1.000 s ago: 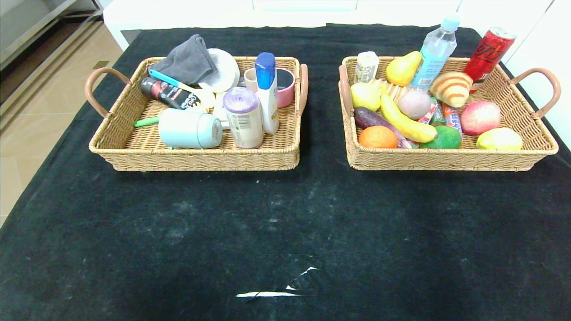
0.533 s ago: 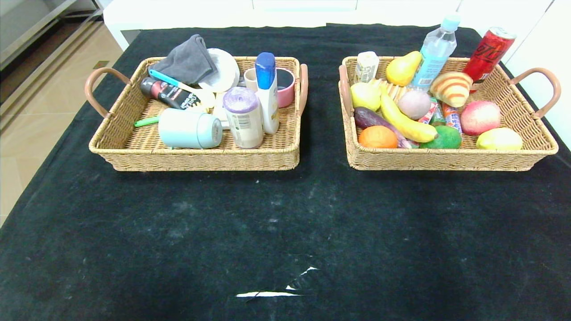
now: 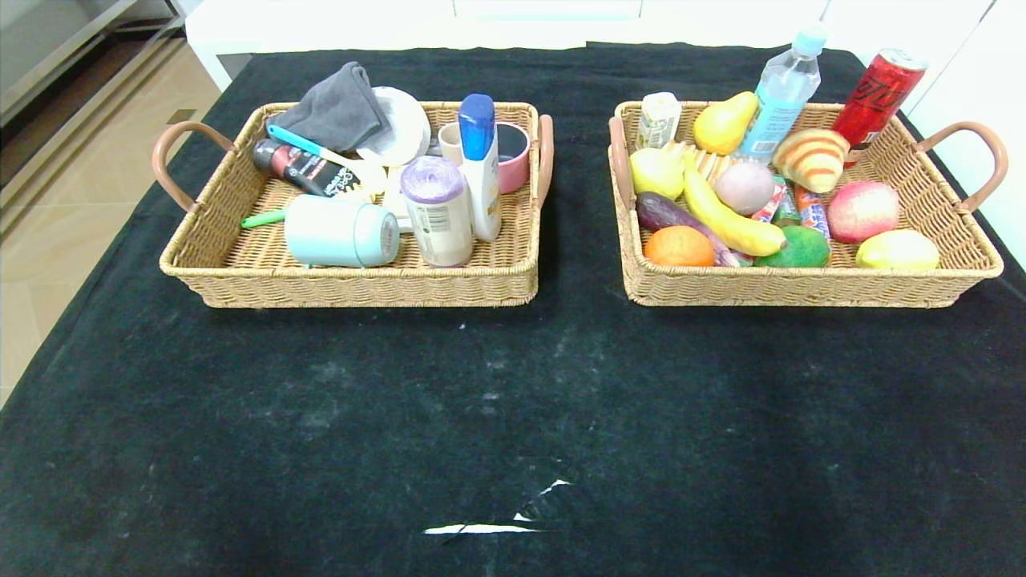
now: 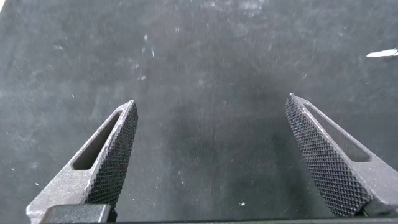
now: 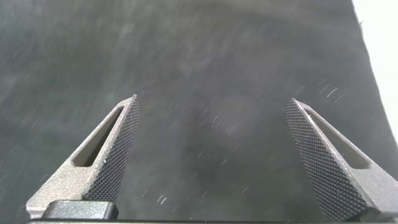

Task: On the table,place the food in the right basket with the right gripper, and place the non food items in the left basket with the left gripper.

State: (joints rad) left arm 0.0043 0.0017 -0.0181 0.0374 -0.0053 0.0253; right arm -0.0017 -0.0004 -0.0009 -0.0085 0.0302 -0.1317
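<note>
The left basket (image 3: pixel 240 276) holds non-food items: a grey cloth (image 3: pixel 337 112), a mint cup (image 3: pixel 341 232) on its side, a blue-capped bottle (image 3: pixel 481 164) and a purple-lidded tub (image 3: pixel 438 210). The right basket (image 3: pixel 801 287) holds food: a banana (image 3: pixel 733 220), an orange (image 3: pixel 678 246), a pear (image 3: pixel 724 123), an apple (image 3: pixel 862 210), a water bottle (image 3: pixel 781 92) and a red can (image 3: pixel 878 94). Neither arm shows in the head view. My left gripper (image 4: pixel 211 158) is open over bare black cloth. My right gripper (image 5: pixel 211 158) is open too, with only cloth between its fingers.
The black tablecloth (image 3: pixel 513 401) has a small white tear (image 3: pixel 481 527) near the front edge. A white counter (image 3: pixel 561 20) runs behind the table. Tiled floor (image 3: pixel 48 240) lies past the table's left edge.
</note>
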